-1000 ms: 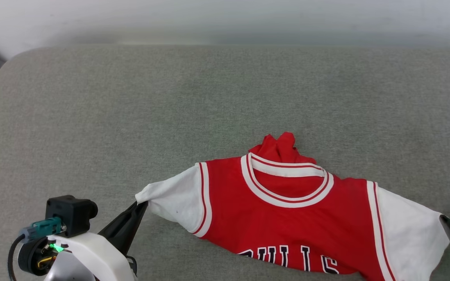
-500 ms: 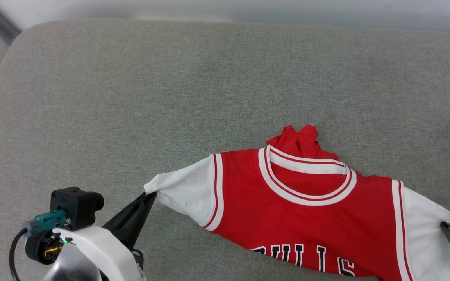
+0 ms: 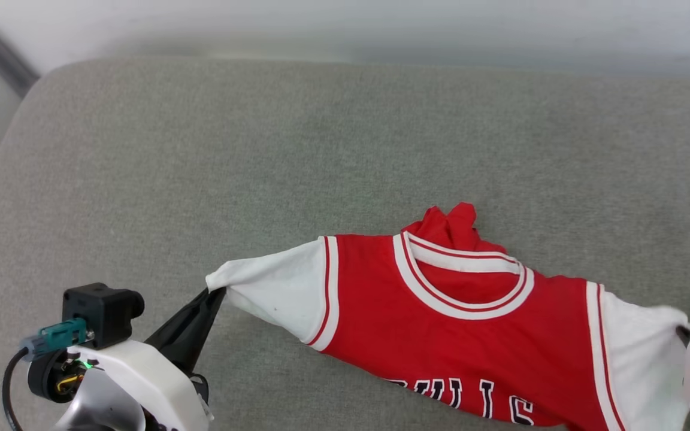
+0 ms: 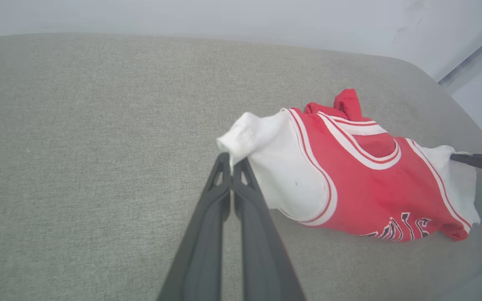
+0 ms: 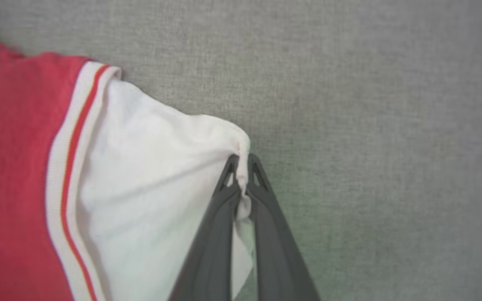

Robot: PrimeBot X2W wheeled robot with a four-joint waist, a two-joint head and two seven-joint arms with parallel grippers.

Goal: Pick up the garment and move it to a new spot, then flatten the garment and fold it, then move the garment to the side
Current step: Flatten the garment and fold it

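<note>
**Cushion** [image 3: 201, 149]: grey-green woven cloth with a fine, even grain and a rounded far-left corner. A pale smooth wall [image 3: 345, 24] stands behind its far edge.

**Left gripper** [image 3: 216, 293]: two long, dark, matt fingers that taper to a point. They are pressed together on the cuff of the left sleeve [image 3: 273, 296], over the cushion's near-left part. The wrist has a glossy white shell, a black block and a teal plug.

**Jersey** [image 3: 459, 341]: soft red knit with white short sleeves and red-white striped trim at the armholes and collar [image 3: 459, 299].
- It is stretched sideways across the cushion's near half, from centre to right, front side up.
- Both cuffs are drawn to points, and the lower body lies on the cushion.
- A red peak of cloth [image 3: 450, 224] bunches on the cushion just behind the collar.
- The black, white-outlined lettering [image 3: 471, 398] is cut off by the jersey's folded-under lower edge.

**Right sleeve** [image 3: 638, 353]: puckered at the cuff.

**Right gripper** [image 5: 241, 161]: dark fingers clamped on a pinch of that cuff, at the cushion's near-right part.

**Open room**: the cushion's far half and its whole left side are bare cloth. Its far edge runs straight along the wall.
</note>
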